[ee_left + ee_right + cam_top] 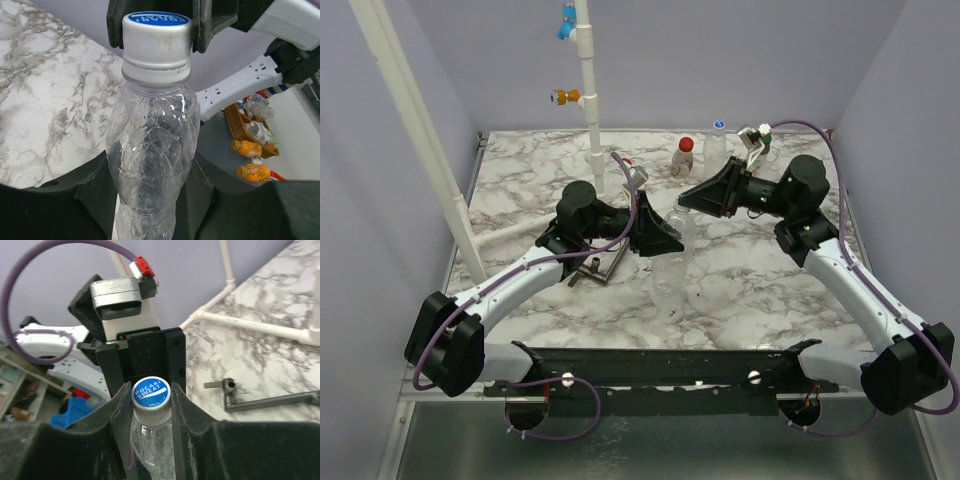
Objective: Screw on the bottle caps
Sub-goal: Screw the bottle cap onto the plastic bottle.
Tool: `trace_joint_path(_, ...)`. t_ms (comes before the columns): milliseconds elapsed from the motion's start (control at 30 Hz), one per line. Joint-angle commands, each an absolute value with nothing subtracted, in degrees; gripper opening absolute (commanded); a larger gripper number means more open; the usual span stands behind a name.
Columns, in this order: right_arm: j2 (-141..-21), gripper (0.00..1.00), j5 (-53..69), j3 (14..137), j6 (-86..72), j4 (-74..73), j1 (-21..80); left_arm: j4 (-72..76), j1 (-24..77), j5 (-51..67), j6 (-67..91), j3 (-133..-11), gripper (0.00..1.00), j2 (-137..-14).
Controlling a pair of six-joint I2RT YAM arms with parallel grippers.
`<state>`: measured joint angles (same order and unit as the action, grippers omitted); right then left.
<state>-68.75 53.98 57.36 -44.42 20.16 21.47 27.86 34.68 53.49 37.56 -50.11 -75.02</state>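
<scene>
A clear plastic bottle (670, 270) hangs tilted above the table's middle, and my left gripper (658, 238) is shut on its body. In the left wrist view the bottle (150, 150) fills the gap between my two black fingers (95, 192). A white-and-blue cap (156, 45) sits on its neck. My right gripper (151, 402) is shut on that cap (151, 391), one finger pressing each side. From above, the right gripper (688, 202) meets the bottle's top and hides the cap.
A bottle with a red cap and reddish label (682, 157) and another capped bottle (717, 140) stand at the back. The white pipe (590, 100) carries orange (565, 97) and blue (566, 25) fittings. A metal tool (592, 270) lies under the left arm.
</scene>
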Motion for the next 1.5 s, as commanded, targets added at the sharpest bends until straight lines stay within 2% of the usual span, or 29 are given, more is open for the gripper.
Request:
trace_joint_path(0,-65.8,0.00,44.5,62.1,-34.3,1.4,23.8,14.3,33.8,42.2,30.2,-53.3,0.00,-75.6)
trace_joint_path(300,-67.3,0.00,22.9,68.3,-33.4,-15.8,28.9,4.8,36.7,14.0,22.1,-57.7,0.00,-73.4)
trace_joint_path(600,-72.9,0.00,4.6,74.9,-38.2,-26.7,32.6,3.7,46.1,-11.7,15.9,-64.2,0.00,-77.1)
trace_joint_path(800,-76.5,0.00,-7.7,80.3,-40.3,-33.9,35.4,3.7,49.5,-21.4,15.3,-67.9,0.00,-80.8)
trace_joint_path(1000,-76.4,0.02,-9.1,80.1,-40.8,-32.4,36.1,2.6,50.2,-19.9,14.1,-68.6,0.00,-82.3)
trace_joint_path(1033,-75.8,0.09,-9.5,80.1,-39.8,-31.9,36.1,2.1,50.1,-19.1,13.8,-68.4,0.00,-82.2)
trace_joint_path(1200,-73.7,0.72,-4.5,81.4,-34.8,-29.8,33.3,-2.2,48.4,-10.9,12.5,-66.7,0.00,-80.7)
trace_joint_path(1233,-73.2,0.79,-1.3,81.5,-33.7,-29.2,31.2,-2.5,47.7,-8.5,12.6,-66.2,0.00,-80.3)
trace_joint_path(1333,-71.3,0.90,11.6,79.8,-31.7,-25.1,25.6,-3.2,45.8,-1.6,12.7,-64.8,0.00,-79.2)
trace_joint_path(1467,-69.3,0.92,26.3,76.5,-28.7,-18.4,20.7,-2.2,41.0,16.2,15.0,-62.3,0.00,-76.8)
